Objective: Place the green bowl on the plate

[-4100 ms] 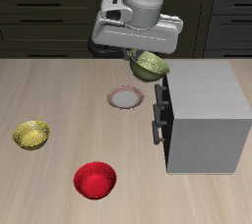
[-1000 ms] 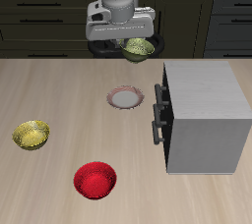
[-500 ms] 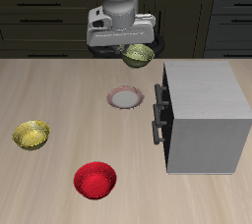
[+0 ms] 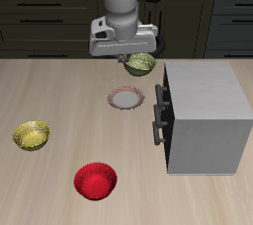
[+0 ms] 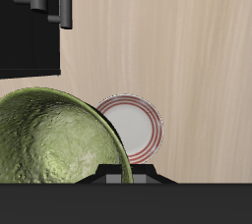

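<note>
The olive-green bowl [image 4: 139, 64] hangs tilted in the air, held at its rim by my gripper [image 4: 135, 55], which is shut on it. It is above the table and a little farther back than the plate [image 4: 126, 98], a small grey-white plate with a reddish-pink rim lying flat on the table. In the wrist view the green bowl [image 5: 49, 140] fills the near field and partly covers the plate [image 5: 133, 128] below it. My fingertips are only partly hidden by the bowl.
A grey cabinet [image 4: 206, 115] with a dark front and handles stands beside the plate. A yellow-gold bowl [image 4: 31, 135] and a red bowl [image 4: 96, 181] sit nearer the table's front edge.
The gripper has come lower with the green bowl and drawn nearer the plate. The plate and the other bowls have not moved.
</note>
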